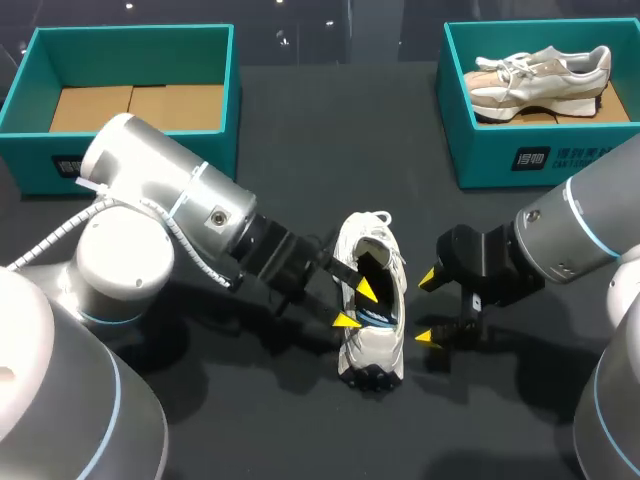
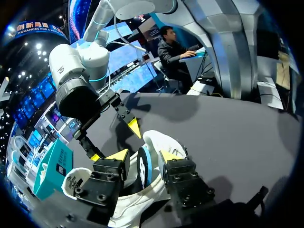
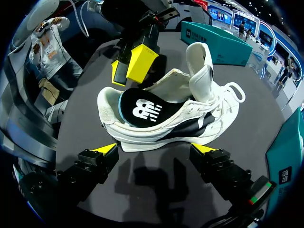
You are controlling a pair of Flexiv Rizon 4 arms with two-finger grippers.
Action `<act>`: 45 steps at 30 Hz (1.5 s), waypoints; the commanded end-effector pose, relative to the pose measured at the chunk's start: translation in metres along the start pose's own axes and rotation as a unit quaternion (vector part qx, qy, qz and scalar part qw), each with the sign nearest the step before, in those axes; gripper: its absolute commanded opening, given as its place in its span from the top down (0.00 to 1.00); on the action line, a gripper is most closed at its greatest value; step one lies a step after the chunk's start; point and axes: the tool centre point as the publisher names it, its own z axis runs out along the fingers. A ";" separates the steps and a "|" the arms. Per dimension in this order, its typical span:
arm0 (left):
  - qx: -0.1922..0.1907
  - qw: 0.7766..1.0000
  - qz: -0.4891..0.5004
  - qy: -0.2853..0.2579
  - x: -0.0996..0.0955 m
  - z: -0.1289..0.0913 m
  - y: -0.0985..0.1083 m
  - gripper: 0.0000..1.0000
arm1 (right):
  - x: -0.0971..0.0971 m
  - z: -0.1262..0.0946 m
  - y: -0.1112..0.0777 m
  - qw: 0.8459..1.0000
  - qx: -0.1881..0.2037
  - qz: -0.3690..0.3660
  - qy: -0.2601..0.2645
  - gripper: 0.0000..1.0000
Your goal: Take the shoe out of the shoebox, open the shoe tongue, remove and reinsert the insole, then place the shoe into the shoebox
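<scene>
Two shoeboxes: both teal, both well away from the white shoe (image 1: 378, 345), on its far side. The left shoebox (image 1: 30, 150) shows its cardboard floor, and the right shoebox (image 1: 500, 160) has a beige shoe (image 1: 540, 75) lying in it.
White shoe: out on the dark table (image 1: 330, 150), right between your two grippers. It sits on its sole with the tongue (image 3: 199, 66) flipped up.
Insole (image 3: 140, 110): black, sitting in the white shoe, with its heel end inside the collar.
Your left gripper (image 1: 357, 305): right at the white shoe's opening, coming in from the shoe's left. The fingers are moderately apart with the gap empty above the insole, and neither finger looks pressed on it.
Your right gripper (image 1: 428, 308): just beside the white shoe on its right, not touching it. The fingers are spread wide with nothing in them.
</scene>
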 end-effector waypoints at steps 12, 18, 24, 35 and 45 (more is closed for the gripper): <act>-0.047 0.993 0.000 0.105 0.009 -0.042 0.000 0.61 | -0.027 -0.053 -0.021 1.000 0.016 -0.008 -0.008 0.00; -0.061 0.989 0.006 0.134 0.011 -0.067 0.003 0.60 | -0.035 -0.069 -0.031 1.000 0.018 -0.006 -0.022 0.00; -0.080 0.980 0.022 0.180 0.016 -0.098 0.006 0.64 | -0.034 -0.073 -0.031 0.999 0.019 -0.004 -0.026 0.00; -0.088 0.968 0.049 0.230 0.021 -0.131 0.004 1.00 | -0.034 -0.073 -0.031 0.999 0.019 -0.004 -0.026 0.00; -0.115 0.950 0.075 0.280 0.014 -0.123 0.002 1.00 | -0.036 -0.080 -0.039 0.999 0.022 0.004 -0.031 0.00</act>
